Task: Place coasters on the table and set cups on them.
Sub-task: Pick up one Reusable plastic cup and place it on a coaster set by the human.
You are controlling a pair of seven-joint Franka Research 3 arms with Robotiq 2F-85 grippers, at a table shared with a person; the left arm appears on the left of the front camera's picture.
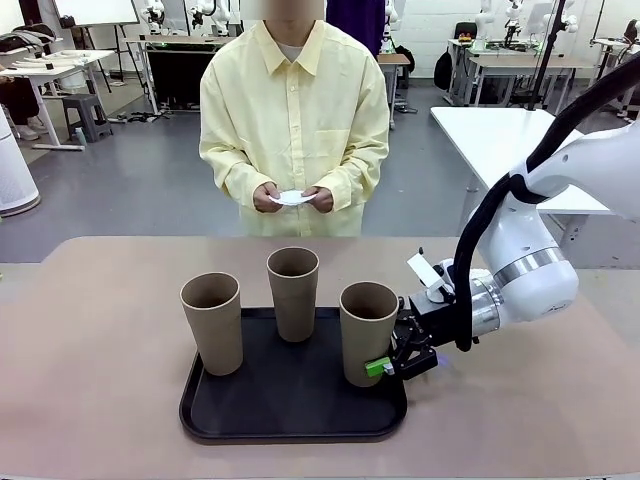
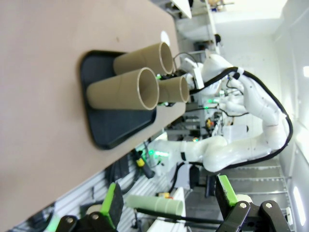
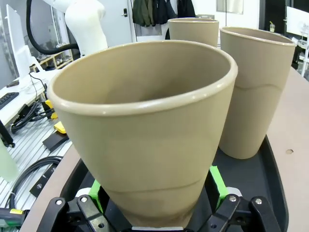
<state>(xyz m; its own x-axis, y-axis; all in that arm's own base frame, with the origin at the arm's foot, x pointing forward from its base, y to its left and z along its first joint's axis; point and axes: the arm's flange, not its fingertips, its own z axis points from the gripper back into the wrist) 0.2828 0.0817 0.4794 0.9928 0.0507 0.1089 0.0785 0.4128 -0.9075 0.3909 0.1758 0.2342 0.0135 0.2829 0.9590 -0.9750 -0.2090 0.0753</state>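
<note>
Three tan cups stand on a black tray (image 1: 290, 415): the left cup (image 1: 212, 325), the middle cup (image 1: 293, 295) and the right cup (image 1: 366, 335). My right gripper (image 1: 385, 365) reaches in from the right and is shut low on the right cup (image 3: 145, 130), with green pads (image 3: 216, 181) against its sides. The cup stands upright on the tray. The person at the far side holds white coasters (image 1: 292, 197) in both hands. My left gripper (image 2: 169, 203) hangs open and empty, far from the tray (image 2: 116, 130), which lies sideways in its view.
The beige table (image 1: 100, 330) is bare around the tray. A white table (image 1: 490, 135) stands behind at the right. My right arm (image 1: 530, 270) arches over the table's right side.
</note>
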